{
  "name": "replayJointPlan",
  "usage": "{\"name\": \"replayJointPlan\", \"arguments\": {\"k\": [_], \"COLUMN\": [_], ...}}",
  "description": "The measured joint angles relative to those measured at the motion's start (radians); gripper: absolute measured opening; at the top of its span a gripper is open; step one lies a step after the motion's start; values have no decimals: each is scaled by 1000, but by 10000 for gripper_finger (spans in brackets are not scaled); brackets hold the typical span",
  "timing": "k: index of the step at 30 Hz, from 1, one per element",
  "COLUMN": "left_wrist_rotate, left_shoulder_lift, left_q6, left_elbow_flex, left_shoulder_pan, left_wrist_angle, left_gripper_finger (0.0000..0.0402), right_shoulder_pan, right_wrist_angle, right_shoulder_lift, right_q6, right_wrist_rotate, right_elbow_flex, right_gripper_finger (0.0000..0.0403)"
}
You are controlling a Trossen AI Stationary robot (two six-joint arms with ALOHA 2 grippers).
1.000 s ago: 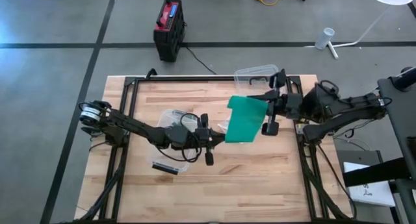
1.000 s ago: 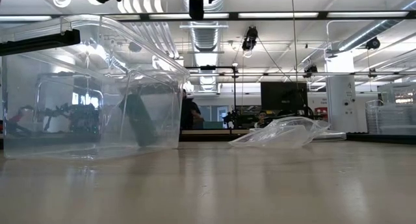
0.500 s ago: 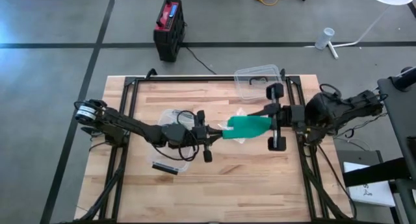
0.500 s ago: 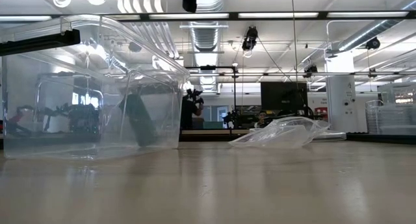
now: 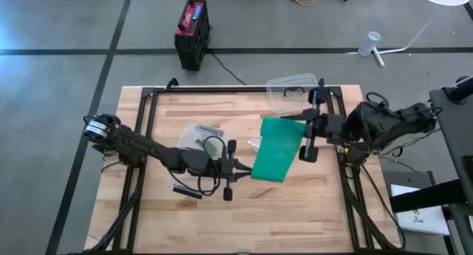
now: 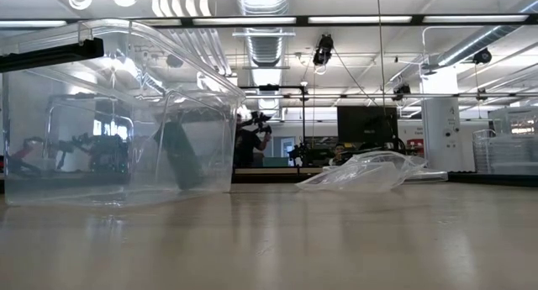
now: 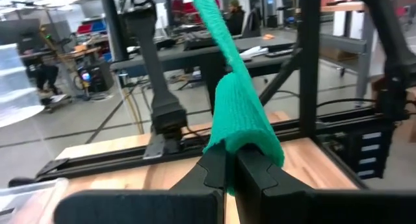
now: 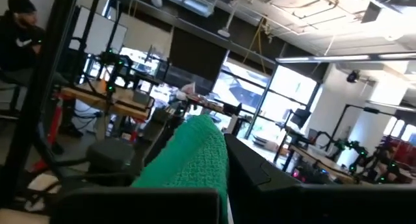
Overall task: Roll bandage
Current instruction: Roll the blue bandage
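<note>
A green bandage (image 5: 277, 148) hangs spread as a flat sheet above the middle of the table, between my two grippers. My left gripper (image 5: 246, 168) is at the sheet's near left end and is shut on it. My right gripper (image 5: 301, 127) is at the far right end, also shut on it. In the left wrist view the bandage (image 7: 237, 113) climbs from my fingers toward the other arm. In the right wrist view it (image 8: 188, 159) fills the space at my fingers. The low view shows neither the grippers nor the bandage. My left gripper pinches the bandage's near left end (image 7: 244, 136) between its two shut fingers, which point level from the table's left. The cloth bunches and drapes over the fingertips. The bandage is clear of the table. My right gripper pinches the bandage's far right end (image 8: 198, 162) between its fingers, coming roughly level from the table's right. Several layers or one, I cannot tell. From there the cloth runs away from the hold, clear of the table.
A clear plastic container (image 5: 292, 92) stands at the table's far edge, close to my right arm. A clear plastic box stands under my left arm, with a small dark strip (image 5: 186, 190) nearer the front. Bare wood lies along the near side.
The bandage was a wide sheet, turned to a narrow band half a second ago, and shows as a wide sheet again. My left gripper has moved toward the table's near edge, drawing its end of the bandage along. My right wrist has rolled.
</note>
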Motion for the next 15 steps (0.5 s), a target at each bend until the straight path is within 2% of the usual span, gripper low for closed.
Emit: {"name": "replayJointPlan", "arguments": {"k": [7,15], "left_wrist_rotate": [10,18], "left_shoulder_lift": [-3,-23], "left_q6": [9,16], "left_elbow_flex": [0,28], "left_shoulder_pan": [-47,-102], "left_wrist_angle": [2,12], "left_gripper_finger": [0,0], "right_shoulder_pan": [-58,-125], "right_wrist_angle": [-35,-138], "right_shoulder_lift": [7,5], "right_q6": [1,77], "right_wrist_rotate": [49,53], "right_elbow_flex": [-1,-21], "right_gripper_finger": [0,0]}}
